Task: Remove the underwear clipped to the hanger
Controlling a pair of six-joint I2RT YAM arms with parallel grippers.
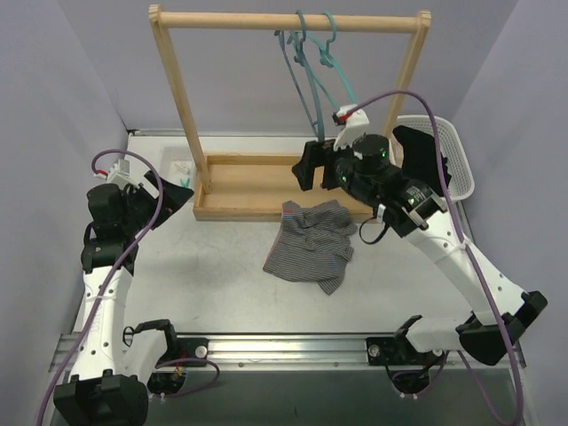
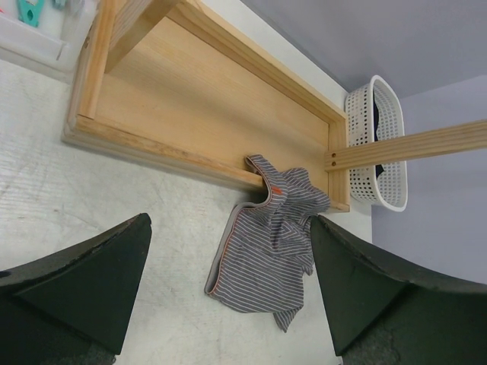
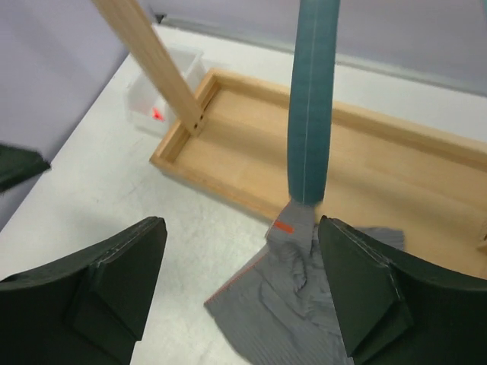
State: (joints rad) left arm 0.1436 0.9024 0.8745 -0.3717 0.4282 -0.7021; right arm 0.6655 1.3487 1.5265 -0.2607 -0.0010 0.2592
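Observation:
The grey striped underwear (image 1: 311,241) lies crumpled on the table, free of the hanger, its upper corner resting against the wooden base (image 1: 244,182). It also shows in the left wrist view as a grey striped underwear (image 2: 266,251) and in the right wrist view as the same cloth (image 3: 304,304). Two teal hangers (image 1: 311,80) hang from the rail (image 1: 284,20) with nothing on them. My right gripper (image 1: 321,169) hovers open high above the table, with a hanger arm (image 3: 308,99) beyond its jaws (image 3: 240,281). My left gripper (image 1: 173,191) is open and empty (image 2: 228,281), off to the left.
A white slotted basket (image 1: 448,155) stands at the back right, with something dark inside (image 2: 378,122). A clear box (image 1: 177,169) sits left of the wooden rack. The rack's uprights (image 1: 182,98) flank the base tray.

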